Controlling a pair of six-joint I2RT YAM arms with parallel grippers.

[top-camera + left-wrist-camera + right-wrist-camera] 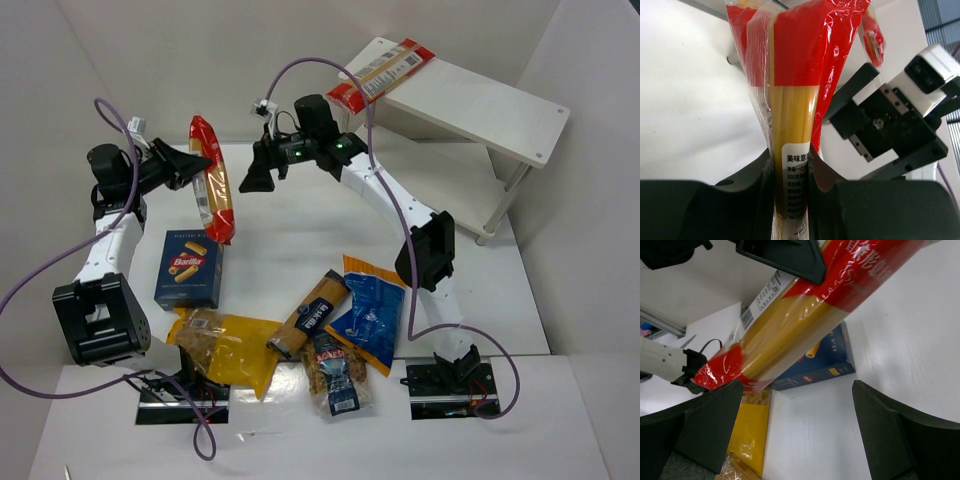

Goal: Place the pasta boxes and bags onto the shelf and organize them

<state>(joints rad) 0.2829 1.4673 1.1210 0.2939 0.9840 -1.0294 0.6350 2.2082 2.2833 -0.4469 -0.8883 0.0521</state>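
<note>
The desk (300, 235) carries everything. The white 2-tier shelf (480, 105) stands at its far right corner. 1 spaghetti bag (382, 68) already lies across the far left end of the top board, overhanging the edge.

A second spaghetti bag (212, 180) hangs in the air above the far left part of the desk, roughly upright, with 1 red end at the top. On the desk below it, toward the left edge, lies the dark blue Barilla box (188, 268). Along the near edge you have the yellow bag (235, 350), the blue bag (372, 315), the brown black-labelled pack (310, 315) and the clear bag (338, 378), crowded together and partly overlapping.

Your left gripper (192, 163) is pinching the raised spaghetti bag at its labelled stretch. Your right gripper (257, 178) sits just beside the bag with its jaws spread wide and nothing in them.

This looks like a handover: the shelf is on the right arm's side, so the bag probably has to change arms.

- Bring the right jaws around the bag, clear of the left fingers, and close them.
- Only then release with the left.
- Grip near the middle, because a long bag held by 1 end will likely sag or swing.
- After that, lay it on the top board next to the first bag.
</note>
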